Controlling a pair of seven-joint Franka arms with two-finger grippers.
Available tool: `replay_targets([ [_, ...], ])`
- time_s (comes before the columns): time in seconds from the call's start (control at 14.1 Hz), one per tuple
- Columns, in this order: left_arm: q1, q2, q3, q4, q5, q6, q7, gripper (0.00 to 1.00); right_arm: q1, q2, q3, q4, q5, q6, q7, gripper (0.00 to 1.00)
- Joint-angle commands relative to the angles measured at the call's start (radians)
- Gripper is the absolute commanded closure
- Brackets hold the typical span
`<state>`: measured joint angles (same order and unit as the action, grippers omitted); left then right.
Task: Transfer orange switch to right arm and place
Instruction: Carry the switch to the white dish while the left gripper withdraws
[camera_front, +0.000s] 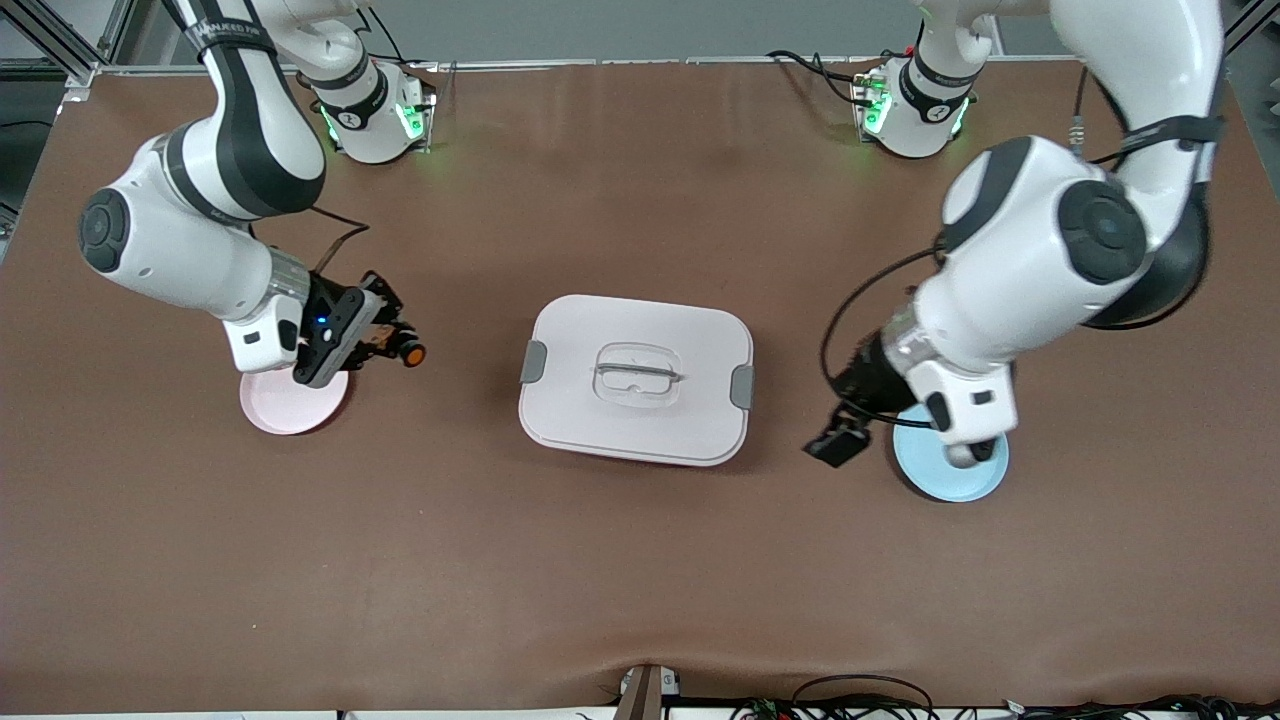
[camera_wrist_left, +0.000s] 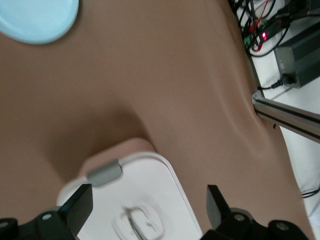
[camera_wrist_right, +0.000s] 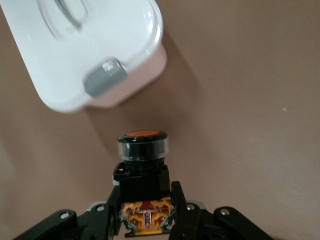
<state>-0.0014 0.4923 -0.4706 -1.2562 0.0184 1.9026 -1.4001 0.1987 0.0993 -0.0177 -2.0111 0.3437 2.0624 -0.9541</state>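
The orange switch (camera_front: 405, 352), black with a round orange end, is held in my right gripper (camera_front: 385, 345), which is shut on its orange-yellow base. It hangs over the table beside the pink plate (camera_front: 290, 405), orange end toward the white box. In the right wrist view the switch (camera_wrist_right: 142, 165) sits between the fingers of the right gripper (camera_wrist_right: 145, 200). My left gripper (camera_front: 838, 440) is open and empty over the table between the white box and the light blue plate (camera_front: 950, 470). In the left wrist view the left gripper (camera_wrist_left: 148, 202) has its jaws wide apart.
A white lidded box (camera_front: 636, 378) with grey clips and a handle stands mid-table; it also shows in the left wrist view (camera_wrist_left: 150, 180) and the right wrist view (camera_wrist_right: 90, 50). The blue plate shows in the left wrist view (camera_wrist_left: 35, 20). Cables lie past the table's edge (camera_wrist_left: 265, 30).
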Motion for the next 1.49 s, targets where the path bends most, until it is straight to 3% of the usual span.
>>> replay_targets([
  [0.0, 0.060, -0.050, -0.002, -0.028, 0.050, -0.068, 0.152, 0.00, -0.054, -0.006, 0.013, -0.017, -0.112, -0.002, -0.144, 1.00],
  [0.21, 0.122, -0.086, -0.005, -0.026, 0.141, -0.167, 0.335, 0.00, -0.116, -0.013, 0.013, -0.070, -0.181, 0.050, -0.292, 1.00],
  [0.57, 0.247, -0.156, -0.005, -0.028, 0.152, -0.325, 0.723, 0.00, -0.232, -0.010, 0.013, -0.248, -0.215, 0.324, -0.569, 1.00],
  [1.0, 0.304, -0.262, -0.009, -0.061, 0.149, -0.410, 0.914, 0.00, -0.297, 0.026, 0.013, -0.304, -0.334, 0.464, -0.650, 1.00],
  [1.28, 0.339, -0.328, -0.011, -0.112, 0.132, -0.412, 1.044, 0.00, -0.346, 0.118, 0.015, -0.313, -0.344, 0.600, -0.730, 1.00],
  [1.42, 0.315, -0.371, 0.024, -0.146, 0.126, -0.415, 1.099, 0.00, -0.360, 0.161, 0.015, -0.313, -0.344, 0.643, -0.752, 1.00],
])
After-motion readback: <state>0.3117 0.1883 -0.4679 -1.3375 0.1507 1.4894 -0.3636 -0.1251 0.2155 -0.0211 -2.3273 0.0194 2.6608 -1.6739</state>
